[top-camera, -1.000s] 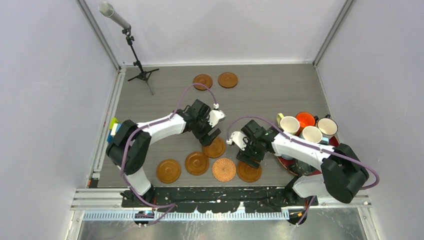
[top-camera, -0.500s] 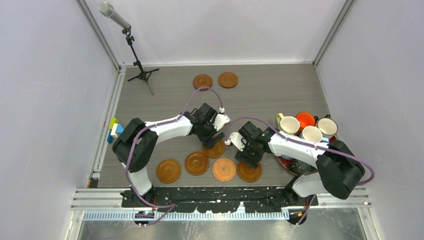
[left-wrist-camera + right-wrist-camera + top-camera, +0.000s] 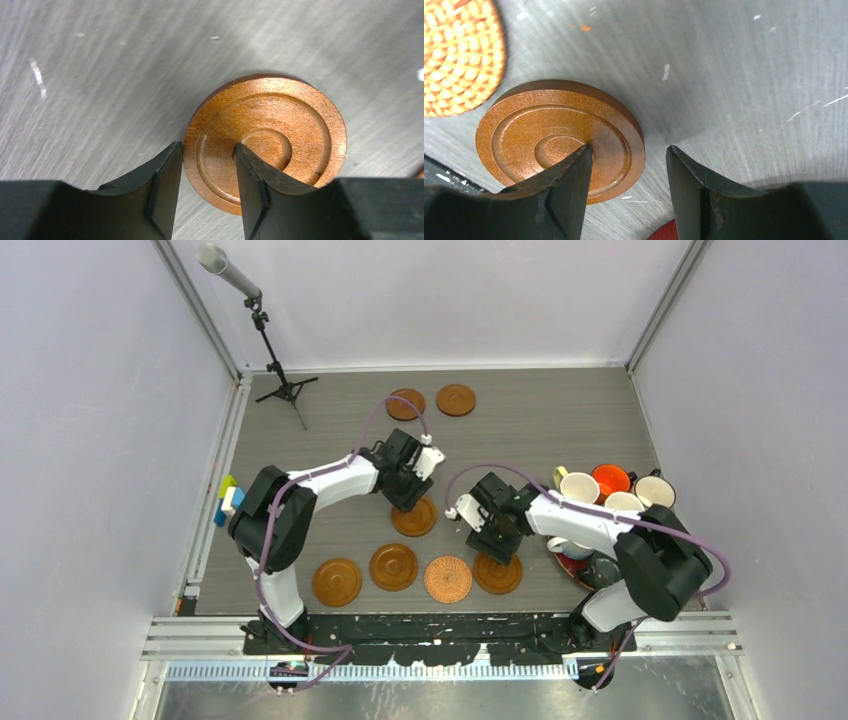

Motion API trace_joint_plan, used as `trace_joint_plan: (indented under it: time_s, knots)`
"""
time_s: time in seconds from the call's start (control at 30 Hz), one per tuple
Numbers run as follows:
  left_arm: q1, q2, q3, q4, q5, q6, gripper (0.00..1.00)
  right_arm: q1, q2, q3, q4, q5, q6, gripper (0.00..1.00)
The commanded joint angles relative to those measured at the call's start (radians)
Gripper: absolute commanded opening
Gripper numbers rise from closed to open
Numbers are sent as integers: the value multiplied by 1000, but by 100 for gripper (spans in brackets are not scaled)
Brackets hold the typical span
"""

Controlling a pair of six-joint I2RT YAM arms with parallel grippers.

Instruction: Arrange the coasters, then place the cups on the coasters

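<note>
A brown wooden coaster point(image 3: 280, 120) lies under my left gripper point(image 3: 207, 145): one finger is against the outside of its rim, the other on its top near the centre. From above, this coaster point(image 3: 416, 519) is mid-table under the left gripper point(image 3: 408, 504). My right gripper point(image 3: 629, 148) is open over another wooden coaster point(image 3: 539, 130), one finger on its centre and the other a gap away from its rim. That coaster point(image 3: 497, 575) ends a front row with the woven coaster point(image 3: 447, 579) and two wooden ones point(image 3: 394, 566) point(image 3: 337, 582). The cups point(image 3: 580, 487) stand on the right.
Two more wooden coasters point(image 3: 405, 405) point(image 3: 456, 400) lie at the back of the table. The cups crowd a red tray point(image 3: 572, 566) beside the right arm. A microphone stand point(image 3: 285, 390) is at the back left, and coloured blocks point(image 3: 226, 500) are at the left edge.
The left gripper narrowed over its coaster, which slid slightly back, away from the front row. The right gripper narrowed over the rightmost coaster, which shifted slightly toward the back.
</note>
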Motion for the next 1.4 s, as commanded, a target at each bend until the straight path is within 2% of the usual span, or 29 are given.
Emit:
trace_joint_plan:
  time_s: [0.0,0.4,0.8,1.07,1.37]
  knots:
    - [71,22,47,-16,-11,-36,44,-71,131,34,206,211,-12,59]
    - [184,92,146,-16,-48,-99,40,-180,417,350,225,198,47,57]
    - [240,225,328,-46,-19,-182,40,-217,700,769,155,212,121,56]
    - [257,291,420,-47,-19,-237,40,-233,806,947,113,228,137,55]
    - [286,370,524,-50,-24,-291,41,-241,866,1040,94,237,126,55]
